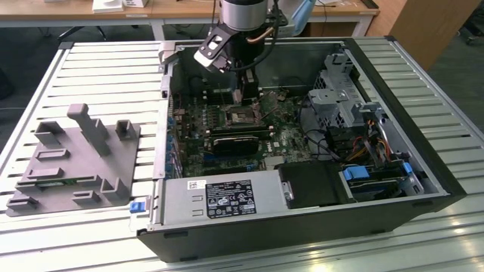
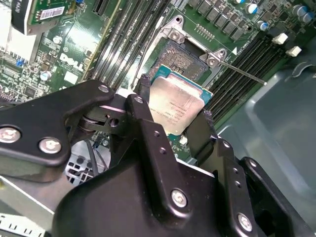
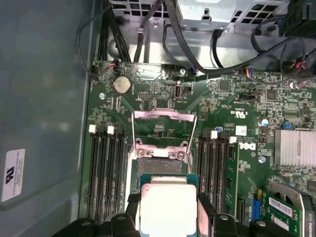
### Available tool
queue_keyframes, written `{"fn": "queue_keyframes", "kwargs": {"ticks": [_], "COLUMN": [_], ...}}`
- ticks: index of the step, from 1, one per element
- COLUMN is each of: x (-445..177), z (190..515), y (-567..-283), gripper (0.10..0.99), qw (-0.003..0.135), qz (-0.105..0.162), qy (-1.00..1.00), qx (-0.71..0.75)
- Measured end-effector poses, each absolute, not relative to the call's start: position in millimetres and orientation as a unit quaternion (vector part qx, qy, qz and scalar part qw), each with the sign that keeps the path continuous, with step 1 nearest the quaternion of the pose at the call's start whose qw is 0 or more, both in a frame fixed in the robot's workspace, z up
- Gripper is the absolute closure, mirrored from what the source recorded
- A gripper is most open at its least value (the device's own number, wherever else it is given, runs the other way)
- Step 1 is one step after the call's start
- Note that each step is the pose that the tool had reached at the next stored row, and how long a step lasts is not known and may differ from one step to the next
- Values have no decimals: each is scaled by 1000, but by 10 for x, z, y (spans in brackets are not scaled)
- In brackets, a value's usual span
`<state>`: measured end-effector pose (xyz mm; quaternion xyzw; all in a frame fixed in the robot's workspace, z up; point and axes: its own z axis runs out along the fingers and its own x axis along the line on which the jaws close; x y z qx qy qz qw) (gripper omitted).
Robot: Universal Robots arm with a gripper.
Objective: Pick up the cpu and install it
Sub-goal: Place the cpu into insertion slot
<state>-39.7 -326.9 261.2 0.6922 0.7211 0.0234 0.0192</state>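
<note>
Second wrist view: the gripper (image 2: 174, 107) is clamping the cpu (image 2: 177, 101) between its two black fingers (image 2: 142, 101). The jaws are bearing on opposite edges of the chip, parted only by its width, and its silver top plate is facing the camera. Just beyond the jaw tips the socket (image 2: 190, 54) is lying open with its contact field showing. The cpu's far edge is overlapping the socket's near edge in this picture; whether the two are touching cannot be told. A thin lever (image 2: 243, 74) is sticking out from the socket's corner. First wrist view: the cpu (image 3: 167, 210) is sitting between the jaws, the socket (image 3: 159, 157) lying directly ahead of them and its hinged frame (image 3: 163, 114) standing raised farther ahead, while memory slots (image 3: 106, 173) are running along both sides of the jaws. Exterior view: the gripper (image 1: 240, 95) is hanging inside the open case (image 1: 318, 226), just over the socket (image 1: 240, 116) on the board (image 1: 196, 153).
</note>
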Motion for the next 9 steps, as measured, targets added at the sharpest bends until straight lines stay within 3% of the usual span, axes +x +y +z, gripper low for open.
{"fn": "queue_keyframes", "kwargs": {"ticks": [9], "x": [-390], "z": [2461], "y": [-3262], "gripper": [545], "qw": [19], "qz": [23], "qy": [721], "qx": [692]}}
